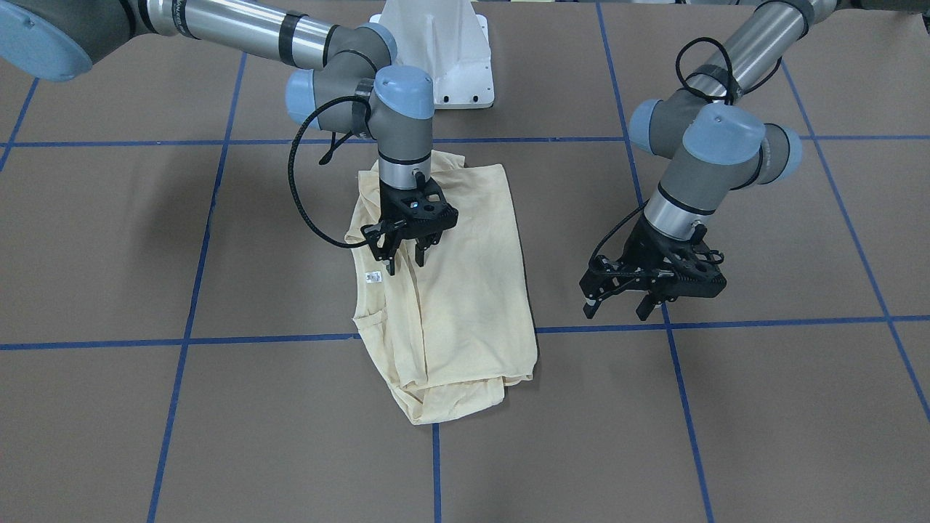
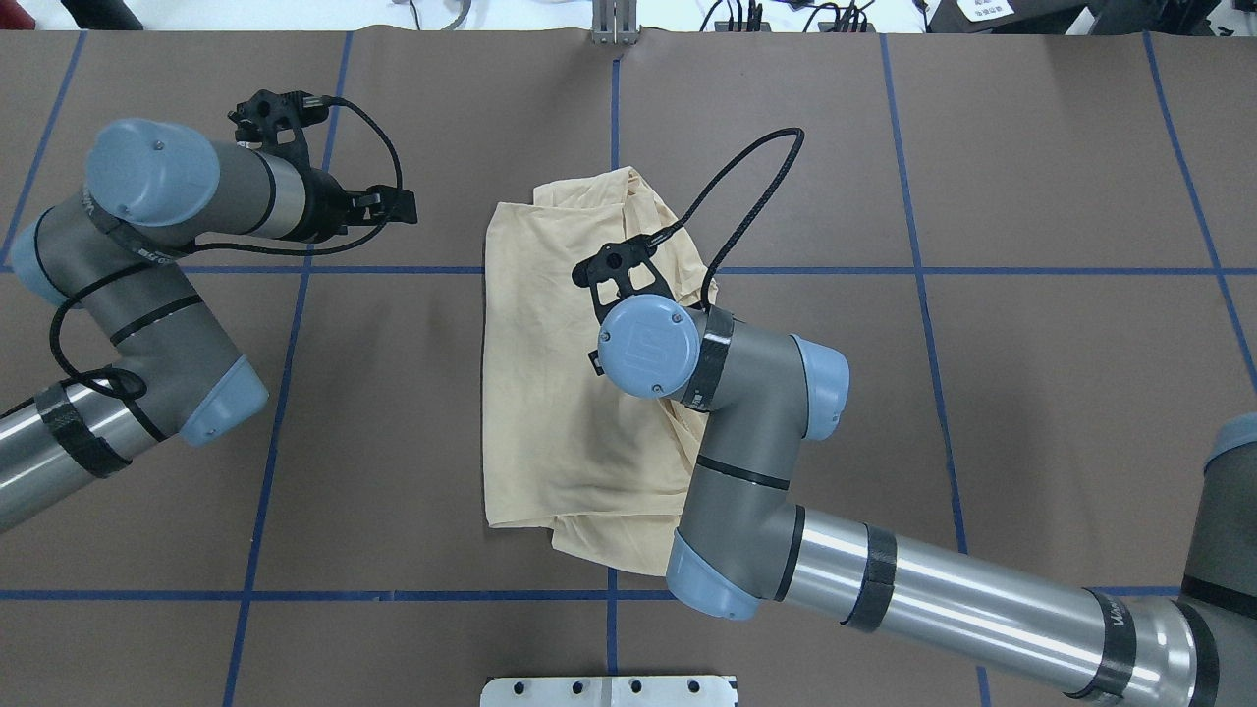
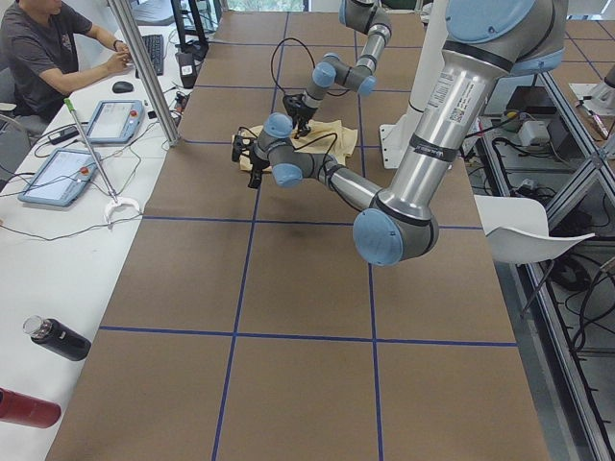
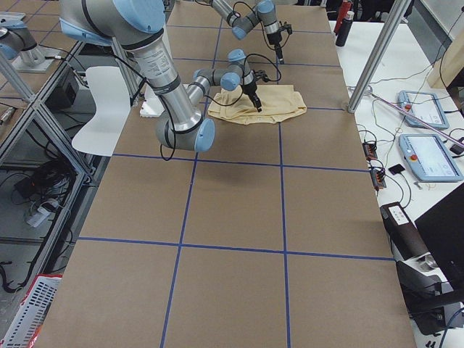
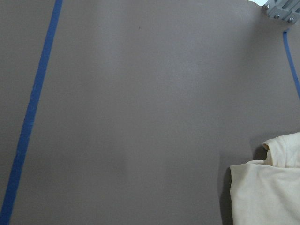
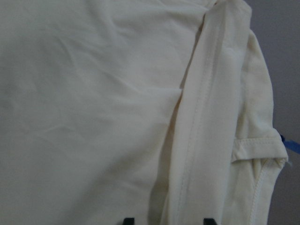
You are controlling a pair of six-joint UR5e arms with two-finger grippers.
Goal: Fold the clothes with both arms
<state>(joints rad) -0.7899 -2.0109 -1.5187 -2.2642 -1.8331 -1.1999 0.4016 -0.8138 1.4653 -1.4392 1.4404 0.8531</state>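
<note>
Shirt (image 1: 465,290) just beneath right gripper (image 1: 405,263)

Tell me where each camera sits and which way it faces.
Front-facing: across the table, facing the robot; right arm, left arm and the right gripper above the T-shirt.
Overhead: behind the robot, looking down; both arms.
Exterior left: table's left end; left arm nearest.
Exterior right: opposite end; right arm nearest.
Left wrist: aimed down at table and T-shirt corner; no gripper shows.
Right wrist: close on the T-shirt; fingertips at the bottom edge.
Shared: all six show the T-shirt.
</note>
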